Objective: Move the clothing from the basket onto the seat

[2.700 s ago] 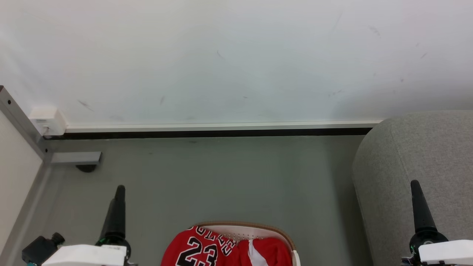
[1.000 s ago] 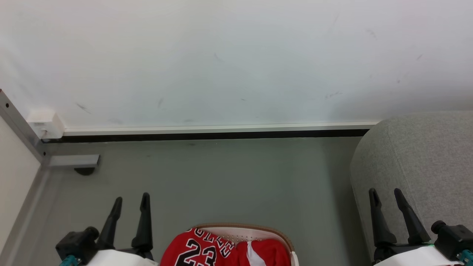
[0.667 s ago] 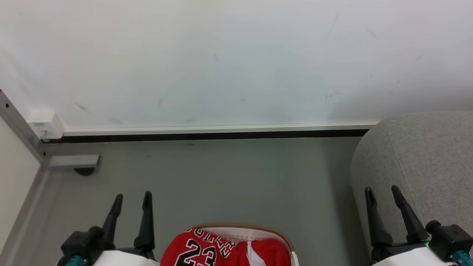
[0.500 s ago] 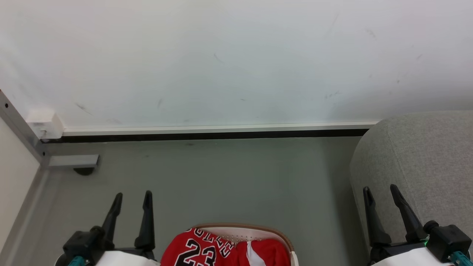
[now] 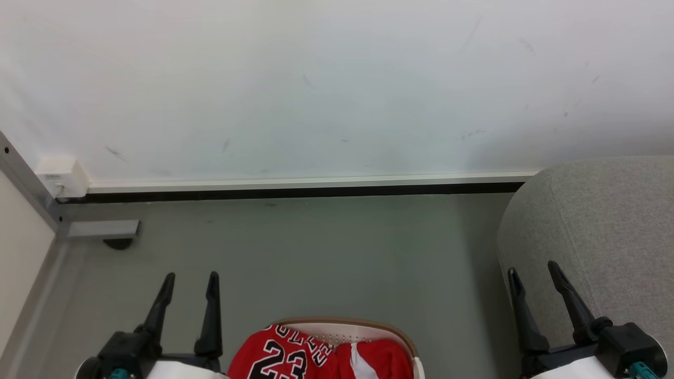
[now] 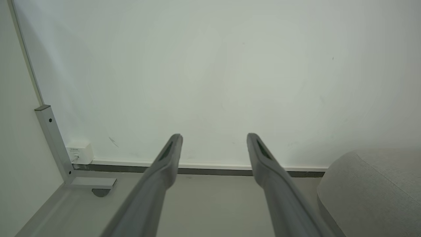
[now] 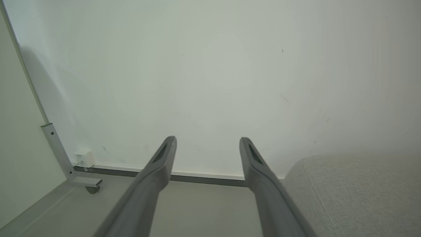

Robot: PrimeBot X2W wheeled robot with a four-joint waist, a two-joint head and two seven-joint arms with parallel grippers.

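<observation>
The clothing (image 5: 295,358) lies heaped in the basket (image 5: 342,320) at the near edge of the head view. A red jersey with a black, white-edged "23" is on the left, and a red piece with a white band lies beside it on the right. The basket's tan rim curves round behind them, and a strip of its perforated cream wall shows inside. It stands on a plain grey floor (image 5: 326,252) that runs back to a pale, faintly scuffed wall (image 5: 316,79), where a white skirting strip (image 5: 305,183) with a dark line beneath marks the join. In the left corner a grey metal post (image 5: 31,181) slants up, with a small white box (image 5: 62,173) beside it just above the skirting. A flat metal foot (image 5: 102,228) with a dark caster (image 5: 118,243) under it rests on the floor. The seat (image 5: 605,221), grey woven fabric with a rounded padded edge, stands to the right, with bare floor between it and the basket. The left claw (image 5: 190,275) hovers left of the basket, its two dark fingers spread with nothing between them. The right claw (image 5: 532,266) hangs before the seat's edge, likewise spread and empty.
</observation>
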